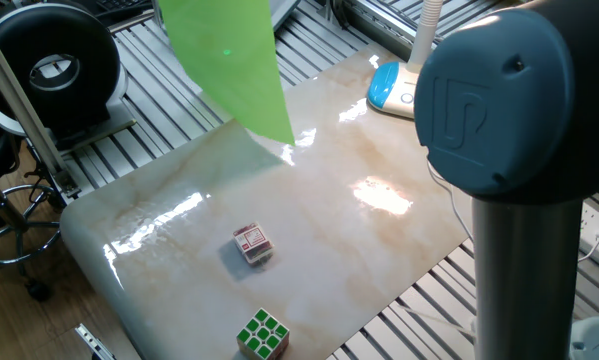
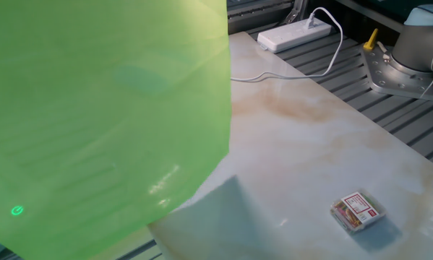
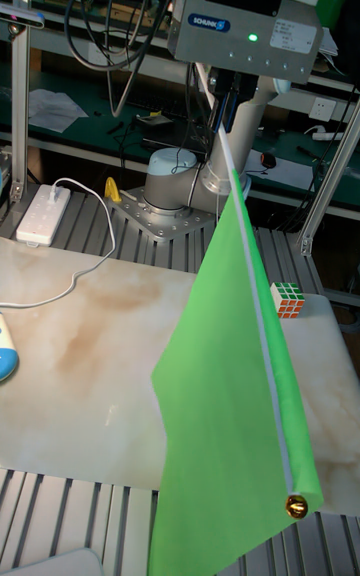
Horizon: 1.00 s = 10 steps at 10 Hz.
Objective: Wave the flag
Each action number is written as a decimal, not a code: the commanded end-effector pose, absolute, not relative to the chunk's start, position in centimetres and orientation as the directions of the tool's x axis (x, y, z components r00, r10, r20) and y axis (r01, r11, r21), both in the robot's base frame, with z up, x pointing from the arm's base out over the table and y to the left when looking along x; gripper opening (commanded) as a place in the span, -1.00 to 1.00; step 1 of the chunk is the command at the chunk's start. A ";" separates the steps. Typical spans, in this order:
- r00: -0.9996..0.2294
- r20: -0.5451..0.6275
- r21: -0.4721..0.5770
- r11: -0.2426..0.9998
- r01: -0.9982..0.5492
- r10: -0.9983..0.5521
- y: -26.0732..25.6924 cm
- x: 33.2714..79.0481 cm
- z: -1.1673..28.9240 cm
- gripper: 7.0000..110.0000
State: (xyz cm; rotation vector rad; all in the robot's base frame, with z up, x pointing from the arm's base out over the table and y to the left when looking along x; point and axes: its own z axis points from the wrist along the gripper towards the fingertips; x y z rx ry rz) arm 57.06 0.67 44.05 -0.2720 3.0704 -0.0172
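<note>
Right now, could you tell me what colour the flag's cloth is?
Bright lime green; the flag shows best in the tall fixed view.

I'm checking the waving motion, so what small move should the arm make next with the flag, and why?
Probably a gentle sideways swing of the stick. The gripper appears shut on its top end, and the flag hangs in the air above the table, apart from the puzzle cube and the small box, so nothing blocks a sweep.

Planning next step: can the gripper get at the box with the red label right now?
Probably not: the gripper is shut on the flag stick, high over the table. The box itself lies uncovered.
</note>
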 end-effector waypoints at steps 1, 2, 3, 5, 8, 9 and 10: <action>-0.984 -0.057 -0.003 0.985 -0.170 -0.170 1.2 56.9 42.7 -1.00; -0.984 -0.063 -0.005 0.986 -0.169 -0.169 1.2 57.0 42.1 -1.00; -0.983 -0.066 -0.001 0.986 -0.169 -0.169 1.3 57.1 41.8 -1.00; -0.983 -0.070 0.000 0.986 -0.169 -0.168 1.3 57.2 41.6 -1.00; -0.984 -0.056 -0.010 0.986 -0.167 -0.168 1.1 57.0 42.0 -1.00; -0.984 -0.040 -0.025 0.985 -0.172 -0.173 0.7 56.7 41.9 -1.00; -0.984 -0.021 -0.029 0.984 -0.176 -0.177 0.5 56.2 41.9 -1.00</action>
